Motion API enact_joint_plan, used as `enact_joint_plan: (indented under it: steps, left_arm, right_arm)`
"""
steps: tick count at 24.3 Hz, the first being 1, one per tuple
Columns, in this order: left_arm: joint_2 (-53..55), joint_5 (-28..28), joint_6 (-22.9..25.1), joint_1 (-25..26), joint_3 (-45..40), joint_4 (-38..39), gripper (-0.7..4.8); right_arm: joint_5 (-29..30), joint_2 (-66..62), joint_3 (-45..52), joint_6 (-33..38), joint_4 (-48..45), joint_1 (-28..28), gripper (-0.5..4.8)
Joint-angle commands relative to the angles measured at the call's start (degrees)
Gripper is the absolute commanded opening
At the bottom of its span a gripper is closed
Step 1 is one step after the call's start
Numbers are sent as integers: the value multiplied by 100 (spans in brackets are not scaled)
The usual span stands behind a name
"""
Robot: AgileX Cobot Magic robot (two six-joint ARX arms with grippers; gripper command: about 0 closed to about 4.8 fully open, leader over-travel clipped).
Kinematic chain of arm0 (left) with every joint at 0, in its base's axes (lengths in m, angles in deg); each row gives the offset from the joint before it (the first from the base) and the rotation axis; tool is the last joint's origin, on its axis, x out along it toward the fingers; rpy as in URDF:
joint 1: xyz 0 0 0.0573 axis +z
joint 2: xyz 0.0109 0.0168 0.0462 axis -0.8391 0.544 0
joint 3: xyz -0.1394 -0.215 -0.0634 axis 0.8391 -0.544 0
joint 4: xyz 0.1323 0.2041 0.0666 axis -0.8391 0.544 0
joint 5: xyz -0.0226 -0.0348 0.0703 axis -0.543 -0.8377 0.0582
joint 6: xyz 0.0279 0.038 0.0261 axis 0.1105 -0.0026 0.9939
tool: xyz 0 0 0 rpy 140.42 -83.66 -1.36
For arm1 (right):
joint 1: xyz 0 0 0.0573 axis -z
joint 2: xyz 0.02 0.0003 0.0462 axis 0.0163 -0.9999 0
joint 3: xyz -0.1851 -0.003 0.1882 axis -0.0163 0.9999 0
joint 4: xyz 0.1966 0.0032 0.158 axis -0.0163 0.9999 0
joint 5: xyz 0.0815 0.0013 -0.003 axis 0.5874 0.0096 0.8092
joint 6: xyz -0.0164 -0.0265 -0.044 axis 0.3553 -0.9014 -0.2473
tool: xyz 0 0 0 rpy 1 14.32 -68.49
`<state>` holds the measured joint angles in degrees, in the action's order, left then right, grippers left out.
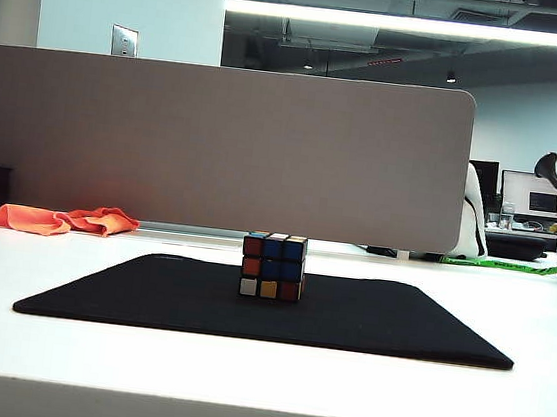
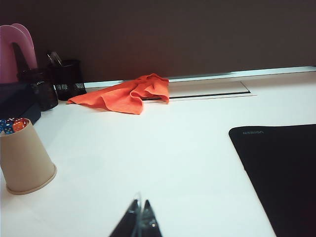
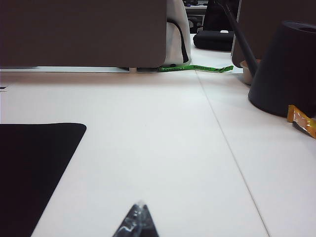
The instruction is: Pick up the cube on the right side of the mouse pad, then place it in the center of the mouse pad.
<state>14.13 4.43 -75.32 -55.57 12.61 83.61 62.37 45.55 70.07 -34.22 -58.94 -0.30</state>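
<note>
1. Exterior view: the cube (image 1: 273, 266) is sitting at the centre of the mouse pad (image 1: 147, 299).
2. The left gripper (image 2: 140, 223) is hovering closed over bare table (image 2: 163, 148).
3. The right gripper (image 3: 138, 222) is likewise hovering closed, empty.

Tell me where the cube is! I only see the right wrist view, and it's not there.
Observer: The cube sits on the pad, about mid-width, with no gripper touching it.
Operator: My right gripper is shut, over the table right of the pad. Where's the other?
Observer: The left gripper is shut, over the table left of the pad.
Operator: Anything near it?
Observer: A paper cup stands on the table close by.
</note>
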Motion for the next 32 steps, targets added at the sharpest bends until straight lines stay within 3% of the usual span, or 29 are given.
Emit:
enact_joint_plan:
  steps: [1,6,32]
  left_arm:
    - [7,-20,-4,-7,15,-87,-6]
    - [7,-20,-170,-7,15,-94,-6]
    - [7,-31,-168,-9,15,-74,-5]
  right_arm:
    - [35,4,9,-20,-59,-9,-5]
    - [422,4,9,-17,-59,-13,-5]
    - [417,4,9,-17,-52,-9,-5]
